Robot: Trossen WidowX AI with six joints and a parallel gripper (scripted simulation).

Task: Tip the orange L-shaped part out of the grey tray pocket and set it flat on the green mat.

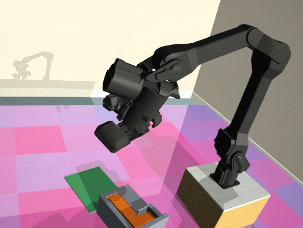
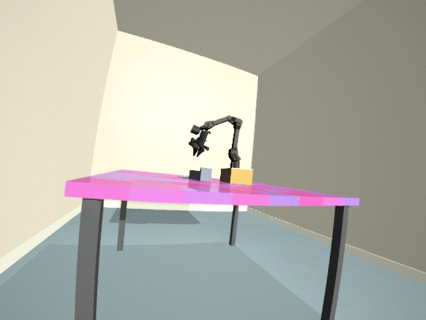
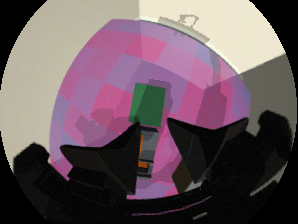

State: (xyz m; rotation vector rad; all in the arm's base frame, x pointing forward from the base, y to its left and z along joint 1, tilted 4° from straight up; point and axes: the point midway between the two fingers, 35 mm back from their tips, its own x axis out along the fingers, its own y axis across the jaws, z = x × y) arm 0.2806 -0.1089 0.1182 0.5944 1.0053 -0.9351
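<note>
The orange L-shaped part (image 1: 122, 205) (image 3: 143, 164) lies in the pocket of the grey tray (image 1: 108, 216) (image 2: 206, 174) (image 3: 150, 137). It looks level. Its straight end points to the green mat (image 1: 98, 179) (image 3: 147, 102), its L-shaped end away from it. The bottom edge of the top view cuts off part of the tray. My gripper (image 1: 119, 144) (image 2: 196, 155) (image 3: 153, 123) is partly open and empty, high above the tray and mat, touching neither. In the wrist view the left finger hides part of the tray and part.
The arm stands on a box-shaped base (image 1: 252, 194) (image 2: 241, 176) with a metal top, to the right of the tray in the top view. The mat lies flat on the checkered table (image 1: 42, 140) (image 2: 158, 195), just beyond the tray. Shadows fall across mat and table.
</note>
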